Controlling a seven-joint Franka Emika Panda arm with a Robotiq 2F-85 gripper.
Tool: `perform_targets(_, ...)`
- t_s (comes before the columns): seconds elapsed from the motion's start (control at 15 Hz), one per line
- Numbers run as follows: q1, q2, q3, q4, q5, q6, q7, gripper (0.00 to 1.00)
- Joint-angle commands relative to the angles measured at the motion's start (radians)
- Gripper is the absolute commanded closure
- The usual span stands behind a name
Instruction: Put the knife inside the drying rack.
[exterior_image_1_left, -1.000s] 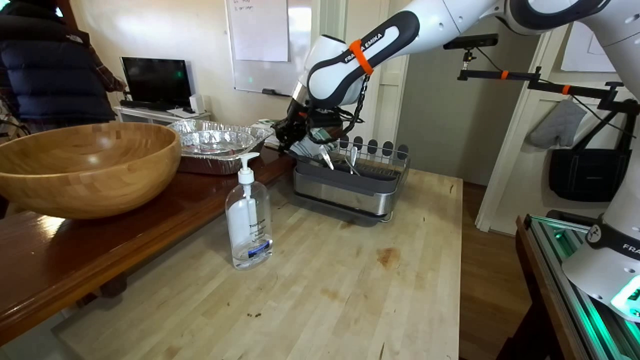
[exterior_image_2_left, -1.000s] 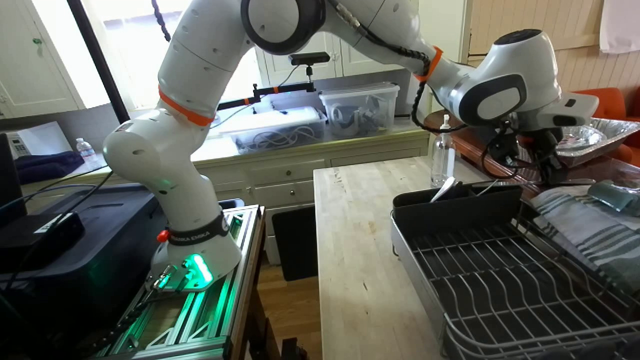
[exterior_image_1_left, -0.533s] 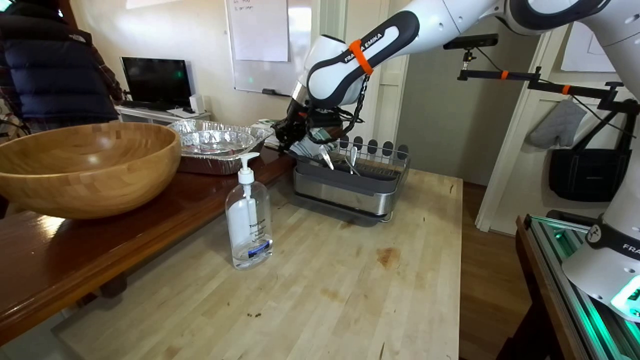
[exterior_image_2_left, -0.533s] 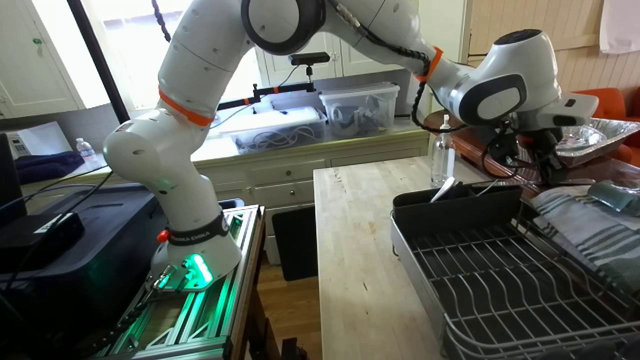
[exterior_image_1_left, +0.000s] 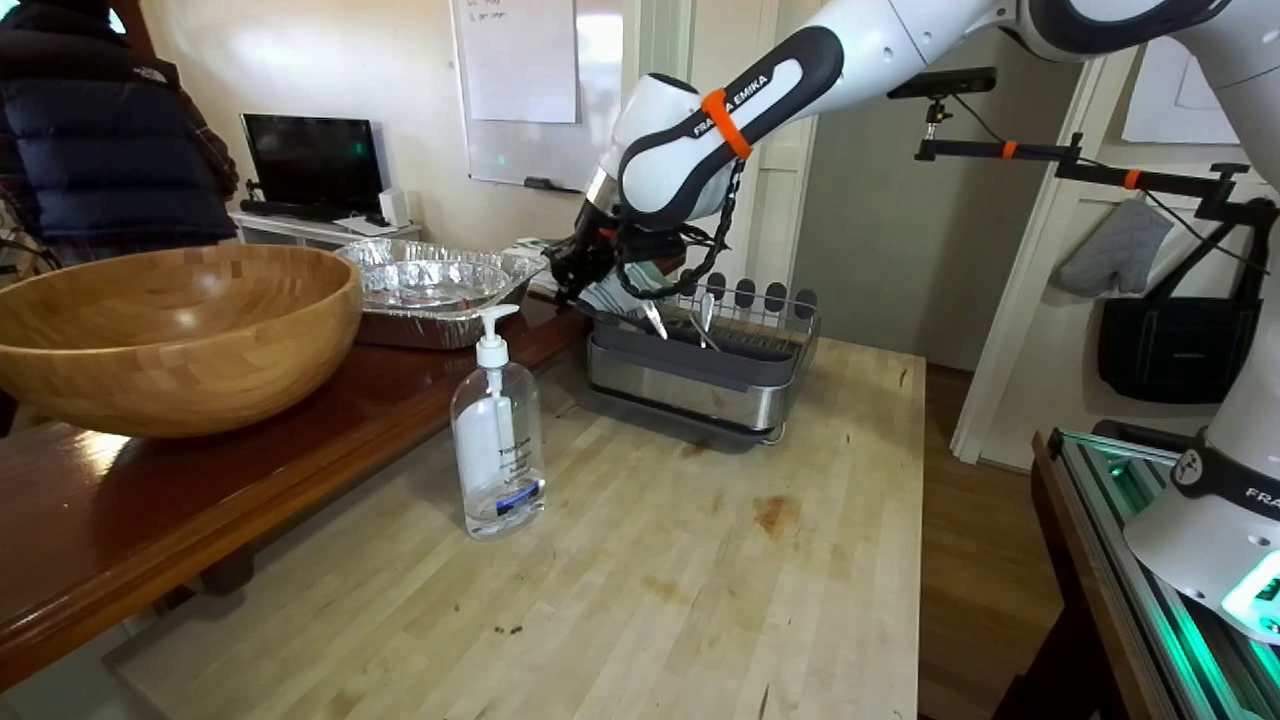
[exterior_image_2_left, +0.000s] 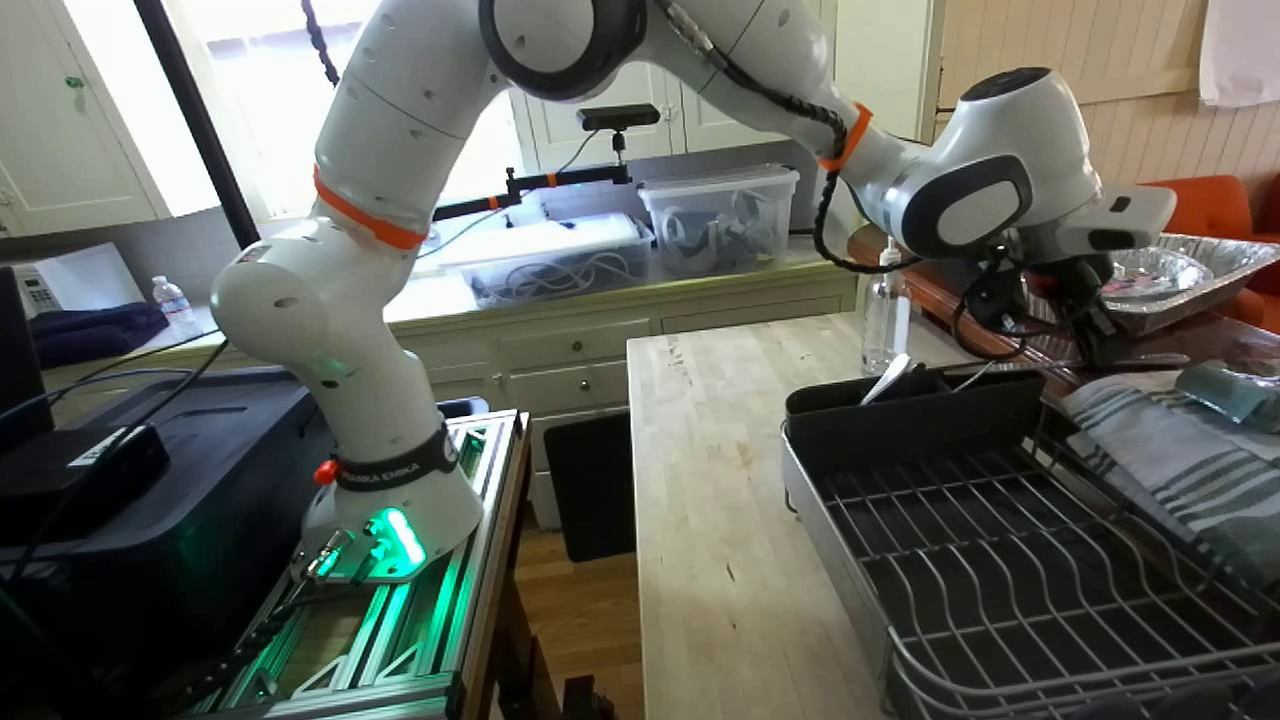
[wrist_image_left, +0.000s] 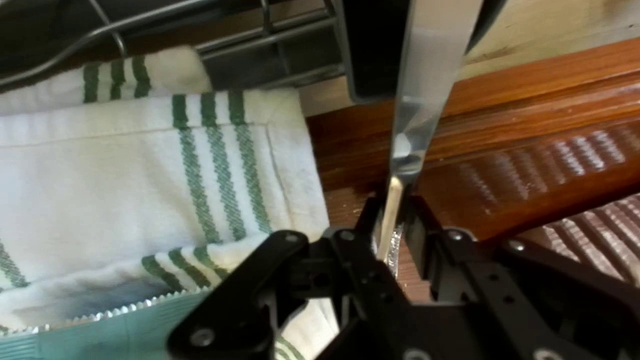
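Gently lift metal knife (wrist_image_left: 427, 75), pinched in nearly closed claw (wrist_image_left: 394, 218), clear over tabletop (exterior_image_1_left: 690, 560) edge into drying rack (exterior_image_1_left: 700, 395).

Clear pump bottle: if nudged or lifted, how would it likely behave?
The pump bottle would probably feel light for its size: its liquid seems to sit only near the bottom. Being tall and narrow, it might tip if pushed high, near the white pump. Its smooth-looking surface could be slippery.

Wooden bowl (exterior_image_1_left: 180, 375) near foil tray (exterior_image_1_left: 420, 329); upright pump bottle (exterior_image_1_left: 498, 455); striped towel (wrist_image_left: 150, 175).
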Motion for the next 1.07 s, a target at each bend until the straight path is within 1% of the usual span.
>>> perform_targets(0.0,0.037,-0.060,-0.041,-0.109,-0.014,0.101,0.029,0.96)
perform_targets(0.27,0.072,-0.098,-0.072,-0.188,-0.022,0.204,0.030,0.96)
perform_targets(0.47,0.112,-0.131,-0.104,-0.255,-0.034,0.278,0.028,0.96)
perform_targets(0.73,0.205,-0.161,-0.203,-0.330,-0.039,0.379,0.037,0.96)
perform_targets(1.0,0.273,-0.170,-0.274,-0.384,-0.017,0.469,0.026,0.96)
